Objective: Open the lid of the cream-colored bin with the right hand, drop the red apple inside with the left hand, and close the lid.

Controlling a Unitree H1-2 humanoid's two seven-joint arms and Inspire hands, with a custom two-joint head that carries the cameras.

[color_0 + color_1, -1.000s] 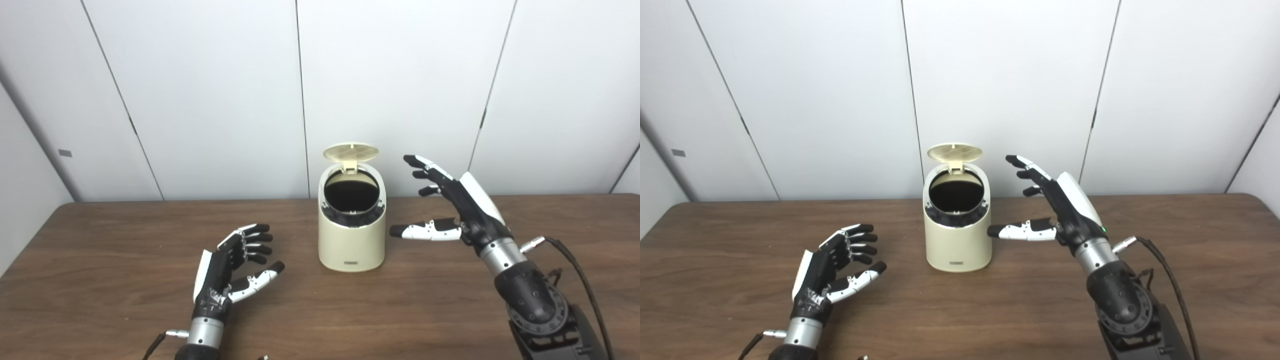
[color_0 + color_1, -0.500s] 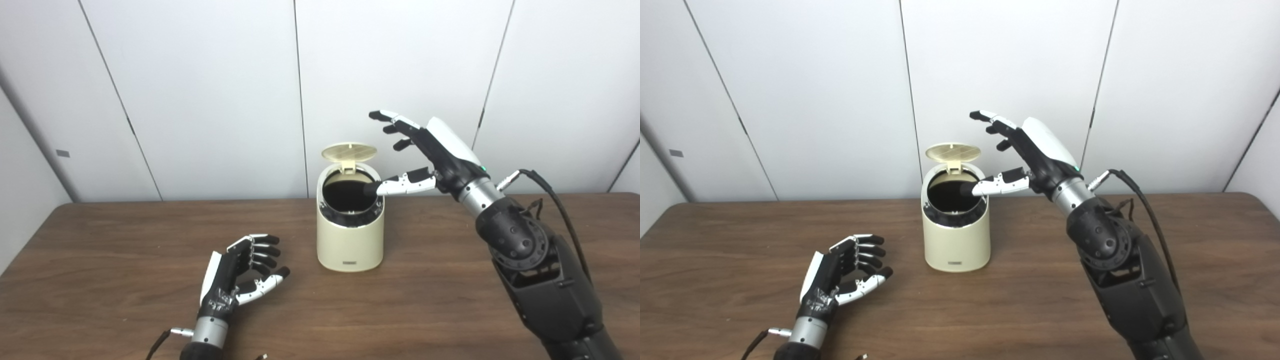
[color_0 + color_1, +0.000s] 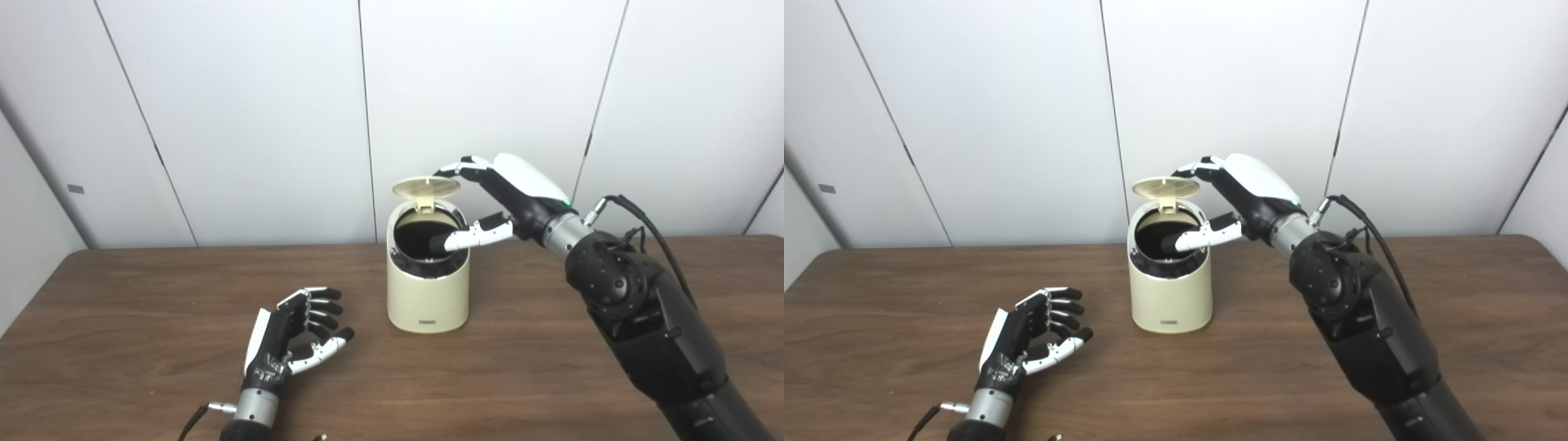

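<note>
now | bin lid raised | right robot hand fingertips at lid | inside dark

Bin interior is dark, contents unseen; right thumb crosses its opening; both forearms are cropped at the bottom edge.

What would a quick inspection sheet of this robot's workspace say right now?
Surface: brown wooden table, bare around the bin.
Job's things: cream bin upright; lid hinged up, opening dark; no apple seen.
Clutter: nothing seen.
Hands: right hand open, fingers at the lid's edge, thumb over the opening; left hand open, empty, low over the table.
Cables: black cable looping at the right wrist.
Surroundings: plain white wall panels.
</note>
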